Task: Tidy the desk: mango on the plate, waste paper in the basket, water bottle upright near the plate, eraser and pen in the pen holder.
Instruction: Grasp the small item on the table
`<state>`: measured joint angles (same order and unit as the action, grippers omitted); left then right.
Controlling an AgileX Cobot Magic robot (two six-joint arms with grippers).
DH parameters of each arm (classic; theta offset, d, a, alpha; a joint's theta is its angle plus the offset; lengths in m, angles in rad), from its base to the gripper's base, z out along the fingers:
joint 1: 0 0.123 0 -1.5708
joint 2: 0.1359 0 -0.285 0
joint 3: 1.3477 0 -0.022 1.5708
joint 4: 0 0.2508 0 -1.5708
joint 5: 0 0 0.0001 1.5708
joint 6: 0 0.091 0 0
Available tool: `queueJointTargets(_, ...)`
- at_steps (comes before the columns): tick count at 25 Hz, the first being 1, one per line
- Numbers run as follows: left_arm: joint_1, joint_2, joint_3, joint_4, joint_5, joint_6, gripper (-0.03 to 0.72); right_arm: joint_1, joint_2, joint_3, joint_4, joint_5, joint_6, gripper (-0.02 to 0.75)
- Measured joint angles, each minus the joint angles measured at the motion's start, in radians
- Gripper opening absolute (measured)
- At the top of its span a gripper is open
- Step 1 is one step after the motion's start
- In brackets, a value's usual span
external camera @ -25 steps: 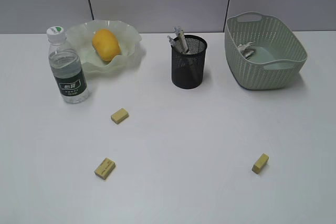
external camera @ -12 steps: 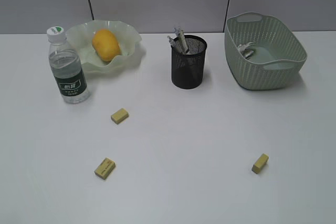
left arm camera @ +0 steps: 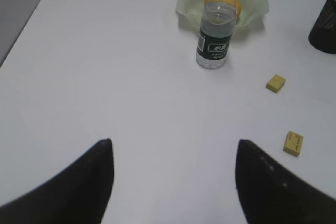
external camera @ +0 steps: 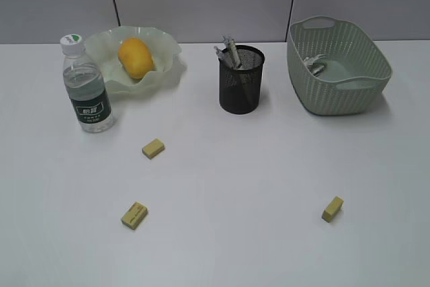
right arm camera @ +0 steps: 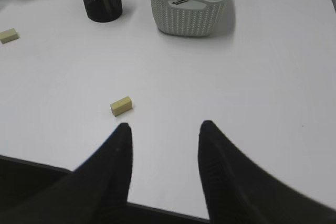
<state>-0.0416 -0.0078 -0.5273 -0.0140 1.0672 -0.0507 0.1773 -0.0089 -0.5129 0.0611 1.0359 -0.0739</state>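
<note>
- Your left gripper [left arm camera: 173, 150] hangs over bare desk [external camera: 235, 186] near the front left, tilted to look toward the back; its 2 dark fingers [left arm camera: 84, 182] stand wide apart with nothing between them.
- Your right gripper [right arm camera: 164, 135] sits high over the front edge on the right side; its 2 fingers [right arm camera: 110, 166] show a narrower gap, also with nothing in it and touching nothing.
- Neither arm shows in the exterior view.
- You have 3 yellowish erasers on the desk: the right eraser [external camera: 332, 209] lies nearest the right gripper, just ahead of its left finger [right arm camera: 121, 106]; the front-left eraser [external camera: 134, 215] carries a small dark mark too blurred to read; the third eraser [external camera: 153, 148] lies farther back, between the water bottle and the pen holder.
- 1 water bottle [external camera: 86, 85] stands upright just in front of the plate's left side, white cap on; its dark green label has pale print you cannot make out.
- 1 pen holder [external camera: 241, 88] stands mid-desk at the back with several pens [external camera: 230, 53] leaning out of it; the exact count is unclear.
- 1 plate [external camera: 168, 52] sits at the back left with 1 mango [external camera: 136, 57] resting in it.
- 1 basket [external camera: 339, 65] sits at the back right; 1 waste paper [external camera: 314, 64] scrap lies inside, against its left wall.
</note>
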Motion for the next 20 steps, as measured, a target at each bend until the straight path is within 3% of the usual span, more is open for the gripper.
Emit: queueJointTargets(20,0.0,0.0,0.0,0.0,0.0,0.0,0.547,-0.018,0.0,0.008,0.0,0.004,-0.001,0.305)
